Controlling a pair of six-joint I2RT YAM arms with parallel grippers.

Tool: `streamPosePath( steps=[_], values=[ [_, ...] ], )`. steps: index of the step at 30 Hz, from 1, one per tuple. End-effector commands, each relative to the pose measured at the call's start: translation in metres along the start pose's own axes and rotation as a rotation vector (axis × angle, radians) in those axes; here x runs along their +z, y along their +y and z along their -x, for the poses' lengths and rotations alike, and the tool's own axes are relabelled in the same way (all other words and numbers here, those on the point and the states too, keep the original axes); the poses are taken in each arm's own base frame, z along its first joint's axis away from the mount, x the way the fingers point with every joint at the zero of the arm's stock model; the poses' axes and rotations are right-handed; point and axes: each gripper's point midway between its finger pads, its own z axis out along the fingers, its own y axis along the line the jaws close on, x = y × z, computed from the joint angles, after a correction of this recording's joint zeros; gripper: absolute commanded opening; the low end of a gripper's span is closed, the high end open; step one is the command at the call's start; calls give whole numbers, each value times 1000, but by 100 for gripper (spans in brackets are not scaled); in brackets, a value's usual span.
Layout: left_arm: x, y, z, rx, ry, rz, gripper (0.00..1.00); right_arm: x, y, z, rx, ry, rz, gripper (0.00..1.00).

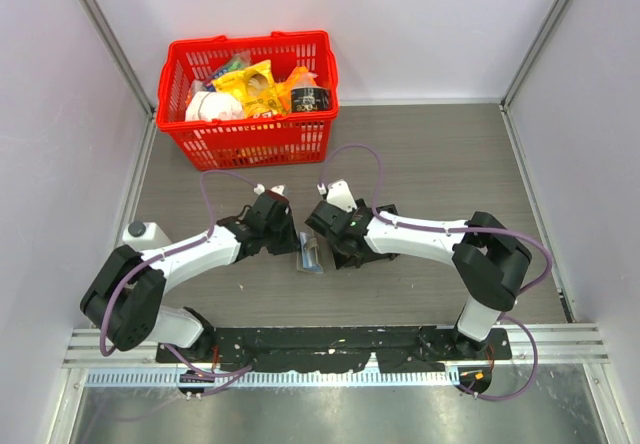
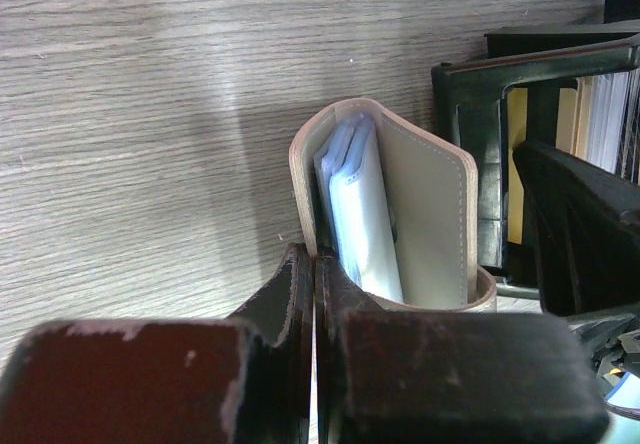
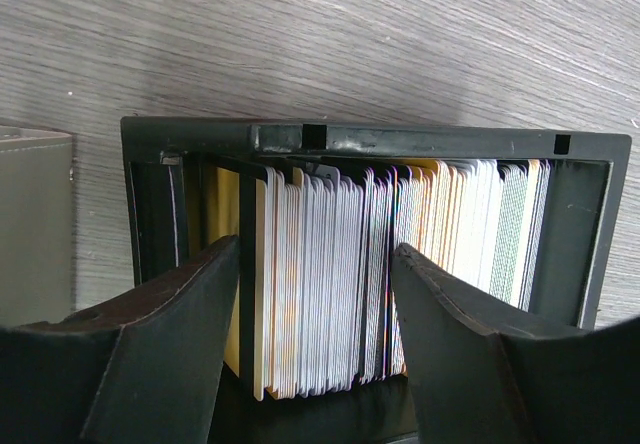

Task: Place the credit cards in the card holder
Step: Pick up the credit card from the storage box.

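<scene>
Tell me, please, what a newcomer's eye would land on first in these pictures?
The bright red basket, heaped with packaged goods at the far side of the table, stands out first. Next comes the black tray packed with credit cards on edge, the open right hand straddling part of the row. Beside it, the shut left hand pinches the beige card holder, which stands open.

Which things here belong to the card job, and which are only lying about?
For the job:
- card holder, pinched by the left gripper
- credit cards, standing in the black tray
- right gripper, open over the cards

Lying about:
- red basket at the far edge
</scene>
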Motion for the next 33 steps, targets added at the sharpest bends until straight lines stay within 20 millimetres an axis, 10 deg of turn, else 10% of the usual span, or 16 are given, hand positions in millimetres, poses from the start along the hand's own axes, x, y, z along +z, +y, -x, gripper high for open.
streamPosePath(
  steps=[1, 33],
  values=[
    [-1, -6, 6, 12, -27, -29, 0, -10, -17, 7, 1, -19, -44, 63],
    [4, -6, 0, 19, 0, -37, 0, -22, -14, 14, 17, -26, 17, 36]
  ],
)
